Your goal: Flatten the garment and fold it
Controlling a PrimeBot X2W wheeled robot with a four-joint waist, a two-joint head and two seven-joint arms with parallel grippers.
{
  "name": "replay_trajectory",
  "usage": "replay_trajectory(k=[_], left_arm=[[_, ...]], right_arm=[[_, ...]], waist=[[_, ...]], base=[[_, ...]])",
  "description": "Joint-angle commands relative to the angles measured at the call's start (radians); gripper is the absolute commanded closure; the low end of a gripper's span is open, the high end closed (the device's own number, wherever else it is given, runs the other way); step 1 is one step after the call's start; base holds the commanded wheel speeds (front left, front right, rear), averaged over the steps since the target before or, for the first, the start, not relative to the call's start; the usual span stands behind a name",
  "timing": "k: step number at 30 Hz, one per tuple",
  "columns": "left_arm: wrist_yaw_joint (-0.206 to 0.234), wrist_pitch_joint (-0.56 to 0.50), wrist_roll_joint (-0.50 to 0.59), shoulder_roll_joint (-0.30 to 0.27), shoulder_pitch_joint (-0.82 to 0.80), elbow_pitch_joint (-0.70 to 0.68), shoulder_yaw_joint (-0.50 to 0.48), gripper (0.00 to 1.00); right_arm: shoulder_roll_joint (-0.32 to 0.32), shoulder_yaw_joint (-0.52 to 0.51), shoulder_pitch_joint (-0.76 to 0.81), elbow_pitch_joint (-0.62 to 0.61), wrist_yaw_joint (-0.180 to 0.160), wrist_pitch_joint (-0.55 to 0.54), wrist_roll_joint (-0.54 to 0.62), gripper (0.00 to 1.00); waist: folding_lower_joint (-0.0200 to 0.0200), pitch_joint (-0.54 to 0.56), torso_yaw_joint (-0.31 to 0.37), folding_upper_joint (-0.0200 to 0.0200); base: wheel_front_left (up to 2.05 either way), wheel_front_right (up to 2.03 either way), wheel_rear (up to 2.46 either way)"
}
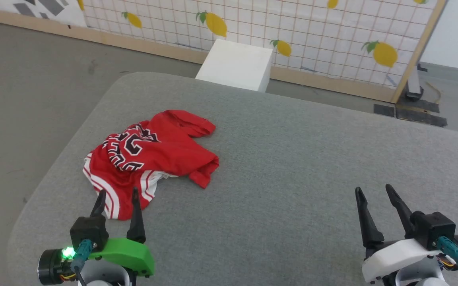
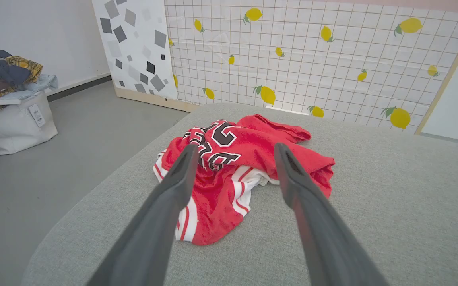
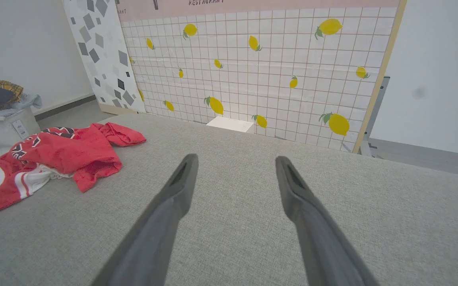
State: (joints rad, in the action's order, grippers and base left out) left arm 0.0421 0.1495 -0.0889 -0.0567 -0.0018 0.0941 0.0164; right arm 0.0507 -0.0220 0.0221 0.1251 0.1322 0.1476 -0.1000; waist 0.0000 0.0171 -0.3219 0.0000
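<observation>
The garment point(image 1: 149, 159) lies crumpled in a heap on the left part of the grey padded table point(image 1: 292, 167), red with black-and-white print showing on top and red-white striped trim at its near edge. My left gripper point(image 1: 118, 193) stands open just before the heap's near edge, its fingertips over the striped hem, holding nothing. In the left wrist view the garment point(image 2: 245, 167) sits between and beyond the spread fingers. My right gripper point(image 1: 373, 190) is open over bare table at the lower right, far from the garment point(image 3: 62, 159), which shows at the left of its wrist view.
A white box point(image 1: 237, 63) stands on the floor past the table's far edge, before a lemon-patterned tiled screen point(image 1: 292, 28). A bag piled with clothes point(image 2: 6, 103) sits on the floor to the left. The table's left edge point(image 1: 54, 167) runs close beside the garment.
</observation>
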Motion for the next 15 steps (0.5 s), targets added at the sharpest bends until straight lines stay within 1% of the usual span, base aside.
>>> replay_trajectory(k=[1,15], left_arm=[[0.005,0.009,-0.004,-0.004,0.011,0.007,0.003,0.00],[0.013,0.038,-0.022,-0.004,0.010,0.028,0.006,0.00]], right_arm=[[0.000,0.000,0.015,0.007,-0.001,0.011,-0.013,0.00],[0.000,-0.003,0.017,0.034,-0.001,0.040,-0.025,0.00]], waist=[[0.0000,0.000,-0.013,0.0000],[0.0000,-0.005,-0.074,0.0000]], base=[[0.00,0.00,0.00],[0.00,0.00,0.00]])
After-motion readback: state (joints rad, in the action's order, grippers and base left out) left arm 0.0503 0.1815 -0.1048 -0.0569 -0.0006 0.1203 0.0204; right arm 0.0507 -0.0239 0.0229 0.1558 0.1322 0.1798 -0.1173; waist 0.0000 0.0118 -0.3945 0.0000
